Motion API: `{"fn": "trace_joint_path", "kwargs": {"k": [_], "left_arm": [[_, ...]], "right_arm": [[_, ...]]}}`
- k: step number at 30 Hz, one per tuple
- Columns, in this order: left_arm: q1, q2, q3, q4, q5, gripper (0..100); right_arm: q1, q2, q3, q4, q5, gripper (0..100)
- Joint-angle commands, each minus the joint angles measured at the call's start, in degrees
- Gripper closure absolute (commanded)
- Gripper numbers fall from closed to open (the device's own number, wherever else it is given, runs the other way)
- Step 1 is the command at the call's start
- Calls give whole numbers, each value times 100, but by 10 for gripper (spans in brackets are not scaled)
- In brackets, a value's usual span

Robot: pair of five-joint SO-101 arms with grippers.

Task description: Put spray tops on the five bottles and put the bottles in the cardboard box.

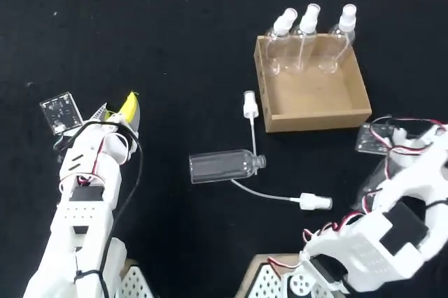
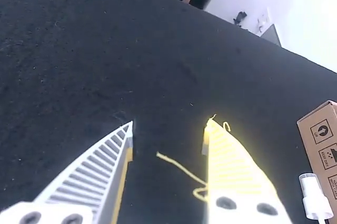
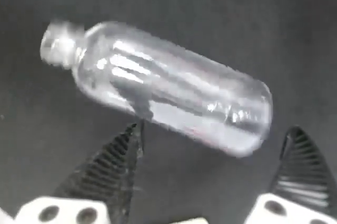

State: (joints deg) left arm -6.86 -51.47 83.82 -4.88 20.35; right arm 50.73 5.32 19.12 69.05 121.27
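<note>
Our left gripper (image 2: pixel 170 124) is partly open. Its white finger (image 2: pixel 105 171) and yellow finger (image 2: pixel 231 166) stand apart, holding nothing and touching nothing, with only the black table (image 2: pixel 79 50) between them. In its wrist view a corner of the box (image 2: pixel 322 132) and a spray top (image 2: pixel 315 203) lie off beyond the yellow finger.

Our right gripper (image 3: pixel 216 129) is open as well, its black fingers spread wider than the right bottle (image 3: pixel 158 90). That bottle lies on its side just past the tips, with its neck bare. One tip sits at the bottle's lower edge, and we cannot tell whether they touch.

From above, the middle bottle (image 1: pixel 222 167) lies on its side near the table's centre and has no cap. One spray top lies just beside the box's left wall, and its tube runs down to this bottle's neck. A second top (image 1: pixel 315 202) lies on the near side, its tube curving back toward the bottle.

Three bottles (image 1: pixel 301 50) with tops on lean against the far wall inside the box — the floor in front of them is bare cardboard. A broad stretch of black table lies between our left gripper and the middle bottle. The right arm (image 1: pixel 392 235) sits at the near right corner, just below the box's front corner.
</note>
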Motion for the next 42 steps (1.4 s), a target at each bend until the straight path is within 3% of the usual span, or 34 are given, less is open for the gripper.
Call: {"fn": "trace_joint_path", "kwargs": {"k": [1,14,16,20,23,27,32,34,39,42], "left_arm": [[57,-9,-303,-105,-44,791],[57,-9,-303,-105,-44,791],[57,-9,-303,-105,-44,791],[57,-9,-303,-105,-44,791],[57,-9,-303,-105,-44,791],[57,-9,-303,-105,-44,791],[57,-9,-312,-114,-44,791],[66,-9,-321,-114,-44,791],[66,-9,-312,-114,-44,791],[66,-9,-312,-114,-44,791]], "right_arm": [[-229,-66,127,-308,70,638],[-290,-66,778,-281,9,661],[-281,-66,796,-281,-281,739],[-290,-66,778,-325,-1495,987],[-123,-57,611,-413,-2488,940],[352,-13,356,-668,-3771,988],[633,-57,347,-519,-5785,973],[624,-48,347,-501,-5916,928],[281,-57,338,-281,-5934,691],[-70,-66,171,211,-5969,700]]}}
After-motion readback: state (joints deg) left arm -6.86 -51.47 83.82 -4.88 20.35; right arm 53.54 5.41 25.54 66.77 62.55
